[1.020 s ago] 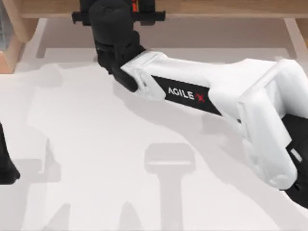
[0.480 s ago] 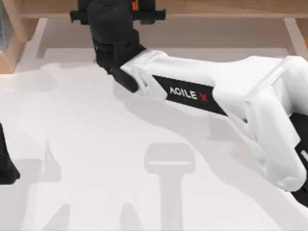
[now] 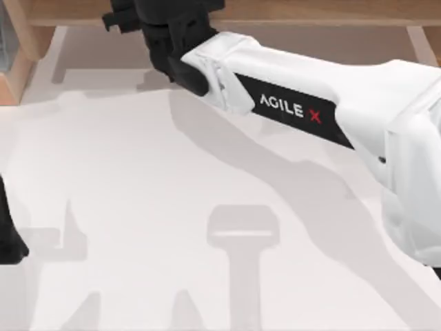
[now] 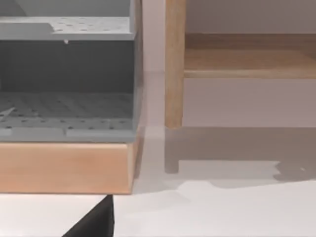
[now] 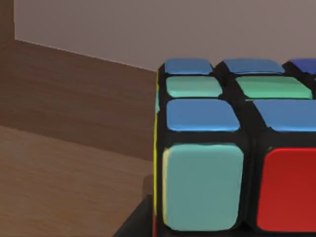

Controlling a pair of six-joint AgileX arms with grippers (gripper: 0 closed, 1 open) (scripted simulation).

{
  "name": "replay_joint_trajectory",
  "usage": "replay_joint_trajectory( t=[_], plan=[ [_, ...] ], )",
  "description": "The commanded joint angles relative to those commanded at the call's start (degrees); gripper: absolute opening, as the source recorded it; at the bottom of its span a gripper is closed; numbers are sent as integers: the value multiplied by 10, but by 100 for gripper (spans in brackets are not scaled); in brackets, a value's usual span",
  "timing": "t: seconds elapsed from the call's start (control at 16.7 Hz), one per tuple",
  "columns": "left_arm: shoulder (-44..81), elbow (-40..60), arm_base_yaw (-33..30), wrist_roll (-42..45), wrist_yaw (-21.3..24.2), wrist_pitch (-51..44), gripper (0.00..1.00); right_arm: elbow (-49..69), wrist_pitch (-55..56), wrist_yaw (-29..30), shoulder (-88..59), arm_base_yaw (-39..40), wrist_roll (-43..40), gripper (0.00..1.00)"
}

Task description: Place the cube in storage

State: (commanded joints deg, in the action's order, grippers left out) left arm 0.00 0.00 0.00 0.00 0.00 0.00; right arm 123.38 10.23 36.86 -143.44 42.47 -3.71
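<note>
Cube [image 5: 237, 148] stickers in blue, green and red are looming close in the right wrist view, over brown wooden boards [image 5: 59, 148], so the right gripper [image 3: 162, 21] is seemingly clamping it. From above, that gripper is reaching to the wooden shelf [image 3: 310, 10] at the table's [image 3: 138, 207] far edge. In the left wrist view, the grey rack [image 4: 66, 74] is sitting beside a wooden post [image 4: 174, 64]; the left gripper's state I cannot tell. Releasing too near the shelf's lip could tip the cube off.

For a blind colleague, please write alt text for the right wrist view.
A puzzle cube with a black grid is seen very close, showing blue, green, pale teal and red stickers. Behind it stand a brown wooden surface and a wooden back panel, with a plain grey wall above.
</note>
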Motion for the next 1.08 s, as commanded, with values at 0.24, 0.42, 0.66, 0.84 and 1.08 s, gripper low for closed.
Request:
replay_joint_trajectory(
  t=[0.24,0.42,0.66,0.84,1.08],
  plan=[
    [0,0,0,0,0,0,100,43,-185,-90,39,-39,-43,0],
    [0,0,0,0,0,0,100,79,-352,-157,74,-85,-79,0],
    [0,0,0,0,0,0,100,128,-591,-234,118,-166,-128,0],
    [0,0,0,0,0,0,100,167,-765,-279,140,-242,-161,0],
    [0,0,0,0,0,0,100,225,-955,-320,144,-362,-194,0]
  ],
)
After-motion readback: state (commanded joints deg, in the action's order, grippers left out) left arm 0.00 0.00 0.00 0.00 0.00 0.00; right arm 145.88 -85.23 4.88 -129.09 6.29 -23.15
